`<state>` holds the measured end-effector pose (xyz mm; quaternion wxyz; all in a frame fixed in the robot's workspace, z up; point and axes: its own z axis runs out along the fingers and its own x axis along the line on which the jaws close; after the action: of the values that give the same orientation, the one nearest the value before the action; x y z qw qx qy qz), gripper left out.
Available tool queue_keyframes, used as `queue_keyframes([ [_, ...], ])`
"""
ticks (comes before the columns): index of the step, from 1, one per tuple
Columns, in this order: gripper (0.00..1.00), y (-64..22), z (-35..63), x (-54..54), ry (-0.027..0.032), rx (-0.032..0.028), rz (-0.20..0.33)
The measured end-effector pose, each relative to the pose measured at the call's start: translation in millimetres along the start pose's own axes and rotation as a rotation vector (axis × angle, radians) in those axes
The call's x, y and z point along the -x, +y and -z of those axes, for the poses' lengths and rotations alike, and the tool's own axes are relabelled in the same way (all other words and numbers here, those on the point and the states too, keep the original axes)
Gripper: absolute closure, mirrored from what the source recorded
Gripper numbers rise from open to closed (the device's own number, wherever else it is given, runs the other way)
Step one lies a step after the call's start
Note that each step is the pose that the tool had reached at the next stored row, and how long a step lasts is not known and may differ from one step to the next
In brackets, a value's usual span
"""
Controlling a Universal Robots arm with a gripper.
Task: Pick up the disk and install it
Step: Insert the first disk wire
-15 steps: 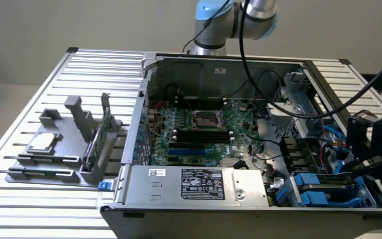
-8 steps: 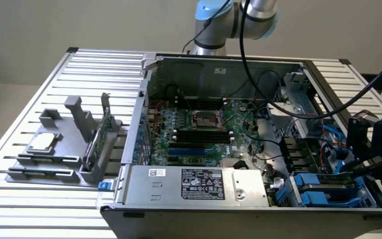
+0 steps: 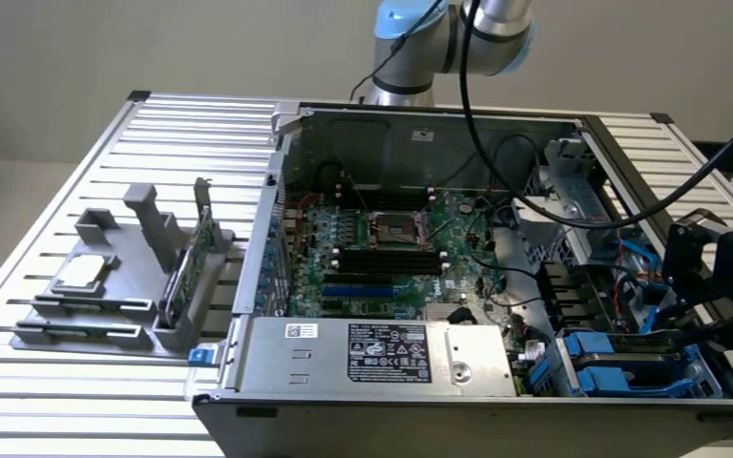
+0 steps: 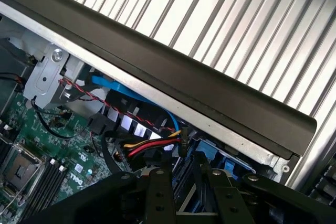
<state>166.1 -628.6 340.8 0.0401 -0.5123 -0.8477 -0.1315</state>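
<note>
- Power supply (image 3: 380,353): grey box with a black label, along the nearest edge of the open computer case (image 3: 418,134).
- Disk (image 3: 621,363): in the drive bay at the case's near corner, on the exterior view's right, just beside the power supply. A blue plastic carrier frames a flat dark top; the label cannot be made out.
- Gripper (image 3: 704,305): black, hanging over the case's side wall, just above the disk's bay. It is partly open; whether it touches the disk cannot be told.
- Obstructions: a black hose (image 3: 571,215) from the arm loops across the case interior above the bay.
- Motherboard (image 3: 380,239): green, flat on the case floor, mid-case.
- Grey holder (image 3: 99,315): outside the case on the exterior view's left, carrying a silver chip (image 3: 80,274) and an upright green card (image 3: 188,272).
- Slatted table (image 3: 35,382) under everything; robot arm (image 3: 456,38) farthest back.
- Wrist view adds: red, yellow and black wires (image 4: 152,145) and a blue flat cable (image 4: 115,85) crowding the bay, the carrier's blue edge (image 4: 210,155), and the case's black rim (image 4: 210,98).
</note>
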Motion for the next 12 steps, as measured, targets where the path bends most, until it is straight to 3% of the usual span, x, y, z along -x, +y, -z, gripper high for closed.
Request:
queue_keyframes([
  [12, 0.69, -0.6, -3.3, 0.8, 0.0055, 0.0030, -0.001],
])
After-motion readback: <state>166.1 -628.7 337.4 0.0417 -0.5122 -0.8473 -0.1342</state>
